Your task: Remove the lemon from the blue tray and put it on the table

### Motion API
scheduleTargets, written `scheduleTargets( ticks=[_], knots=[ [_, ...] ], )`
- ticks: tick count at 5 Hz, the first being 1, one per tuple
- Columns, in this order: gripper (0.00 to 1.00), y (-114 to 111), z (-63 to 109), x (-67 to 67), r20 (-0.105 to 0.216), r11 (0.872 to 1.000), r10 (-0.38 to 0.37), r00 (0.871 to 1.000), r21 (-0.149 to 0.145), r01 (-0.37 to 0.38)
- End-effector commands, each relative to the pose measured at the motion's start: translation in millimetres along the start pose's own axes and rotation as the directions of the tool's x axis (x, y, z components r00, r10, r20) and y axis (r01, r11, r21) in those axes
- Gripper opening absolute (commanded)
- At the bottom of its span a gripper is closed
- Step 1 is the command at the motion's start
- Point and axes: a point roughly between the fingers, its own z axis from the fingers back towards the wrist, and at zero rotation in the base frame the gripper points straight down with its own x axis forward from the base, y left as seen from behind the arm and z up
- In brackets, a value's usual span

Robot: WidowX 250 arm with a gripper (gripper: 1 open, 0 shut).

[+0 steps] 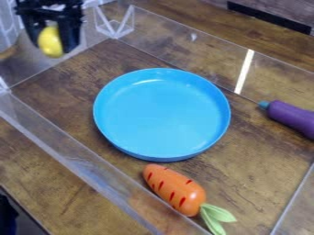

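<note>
The yellow lemon hangs at the top left of the view, held between the black fingers of my gripper, which is shut on it. It sits well away from the blue tray, over the far left part of the dark wood table. The round blue tray lies in the middle of the table with nothing in it. Whether the lemon touches the tabletop cannot be told.
An orange carrot with green leaves lies in front of the tray near the front acrylic wall. A purple eggplant lies at the right edge. Clear acrylic walls ring the tabletop.
</note>
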Motion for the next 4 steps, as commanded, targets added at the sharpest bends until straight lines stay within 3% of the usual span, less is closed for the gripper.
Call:
scheduleTargets(
  ticks=[1,2,4],
  knots=[
    [0.0,15,-5.1,5.1,0.048,0.998,-0.036,0.998,0.043,0.034],
    [0.0,13,-22.5,6.5,0.044,0.991,-0.124,0.991,0.063,0.121],
    [0.0,-6,-19.9,10.4,0.063,0.957,-0.284,0.957,0.08,0.278]
  ],
)
